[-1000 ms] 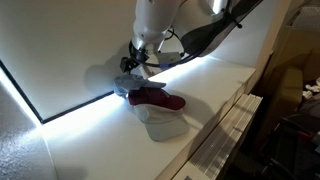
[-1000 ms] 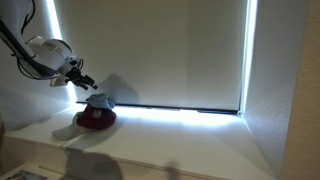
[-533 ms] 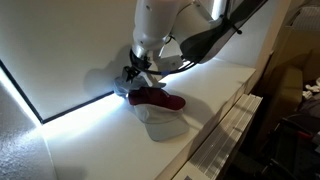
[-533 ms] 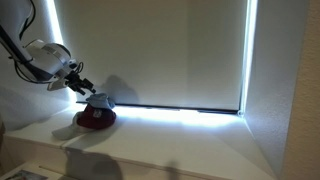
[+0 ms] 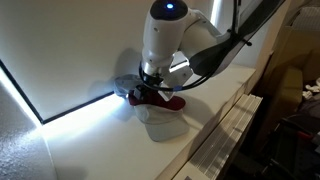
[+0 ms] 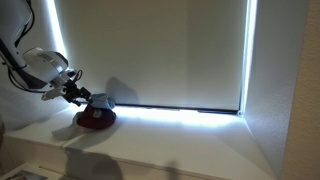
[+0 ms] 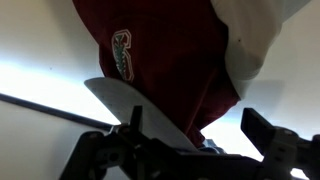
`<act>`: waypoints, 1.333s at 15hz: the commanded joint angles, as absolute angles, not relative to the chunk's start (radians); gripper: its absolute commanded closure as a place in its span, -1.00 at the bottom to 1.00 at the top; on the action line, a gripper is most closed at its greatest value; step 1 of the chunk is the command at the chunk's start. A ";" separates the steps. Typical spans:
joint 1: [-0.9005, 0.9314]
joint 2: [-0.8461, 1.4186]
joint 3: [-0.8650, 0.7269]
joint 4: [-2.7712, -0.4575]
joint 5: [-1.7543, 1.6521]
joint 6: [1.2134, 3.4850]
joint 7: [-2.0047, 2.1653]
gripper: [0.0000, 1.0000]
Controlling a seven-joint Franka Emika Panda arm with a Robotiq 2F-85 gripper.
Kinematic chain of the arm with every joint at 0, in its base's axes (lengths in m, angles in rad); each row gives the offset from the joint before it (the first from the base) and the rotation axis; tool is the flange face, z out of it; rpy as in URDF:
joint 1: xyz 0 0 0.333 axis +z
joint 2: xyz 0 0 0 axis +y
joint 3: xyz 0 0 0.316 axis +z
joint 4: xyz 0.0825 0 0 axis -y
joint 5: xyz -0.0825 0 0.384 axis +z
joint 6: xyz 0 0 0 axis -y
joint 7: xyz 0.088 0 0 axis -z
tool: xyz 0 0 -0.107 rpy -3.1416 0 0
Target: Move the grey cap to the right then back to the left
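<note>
The grey cap [image 5: 124, 87] lies by the lit window edge, partly on top of the maroon cap [image 5: 166, 100]; it also shows in an exterior view [image 6: 101, 99]. In the wrist view its pale blue-grey brim [image 7: 135, 108] runs in front of the maroon cap [image 7: 160, 50]. My gripper [image 5: 144, 91] [image 6: 76, 93] is low at the grey cap. In the wrist view my gripper [image 7: 200, 125] is open, with the brim and the maroon cap's edge between its fingers. I cannot tell whether a finger touches the brim.
A pale off-white cap [image 5: 162, 126] lies under the maroon cap's near side and shows in the wrist view [image 7: 255, 40]. The maroon cap also shows in an exterior view [image 6: 95, 119]. The blind [image 6: 150, 50] stands right behind the caps. The sill's front edge [image 5: 215, 130] is close.
The arm has come down and swung over the caps. The gripper has dropped from above the grey cap to its level. The caps have not moved.
</note>
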State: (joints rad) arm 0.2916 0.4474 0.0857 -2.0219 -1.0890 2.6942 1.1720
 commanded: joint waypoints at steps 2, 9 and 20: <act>0.382 0.414 -0.031 -2.017 -1.256 2.741 1.459 -1.00; 0.464 0.395 -0.116 -1.997 -1.430 2.718 1.695 -1.00; 0.333 0.596 0.083 -1.729 -1.004 2.632 1.237 -1.00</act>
